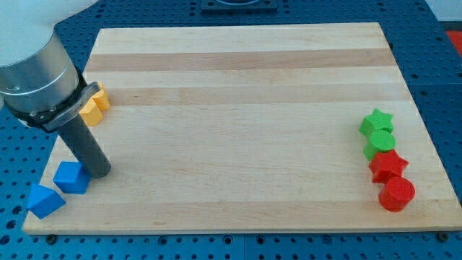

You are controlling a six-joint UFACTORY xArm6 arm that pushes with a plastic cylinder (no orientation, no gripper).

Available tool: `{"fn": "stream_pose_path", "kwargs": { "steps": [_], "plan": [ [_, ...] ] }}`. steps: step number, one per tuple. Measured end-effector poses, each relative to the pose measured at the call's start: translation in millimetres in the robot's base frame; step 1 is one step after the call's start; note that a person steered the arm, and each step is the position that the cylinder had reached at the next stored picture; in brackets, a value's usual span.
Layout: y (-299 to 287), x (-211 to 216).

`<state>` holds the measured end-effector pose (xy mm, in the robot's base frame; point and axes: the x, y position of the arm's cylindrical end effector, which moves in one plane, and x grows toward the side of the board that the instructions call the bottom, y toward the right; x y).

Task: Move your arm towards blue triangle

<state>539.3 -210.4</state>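
The blue triangle [45, 200] lies at the board's bottom left corner, partly over the edge. A blue cube [71, 177] sits just up and right of it. My tip [99, 175] rests on the board right against the cube's right side, so the cube lies between the tip and the triangle. The dark rod rises up and to the left into the grey arm body [32, 68] at the view's top left.
A yellow block [94, 105] sits at the left edge, partly hidden by the arm. On the right edge stand a green star [376, 121], a green block [380, 144], a red star [388, 165] and a red cylinder [396, 193]. The wooden board [238, 108] lies on a blue perforated table.
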Motion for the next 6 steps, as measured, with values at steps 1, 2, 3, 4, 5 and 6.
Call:
{"fn": "stream_pose_path", "kwargs": {
  "steps": [1, 2, 3, 4, 5, 6],
  "plan": [
    [8, 29],
    [9, 55],
    [7, 62],
    [-3, 72],
    [-21, 73],
    [-35, 74]
  ]
}}
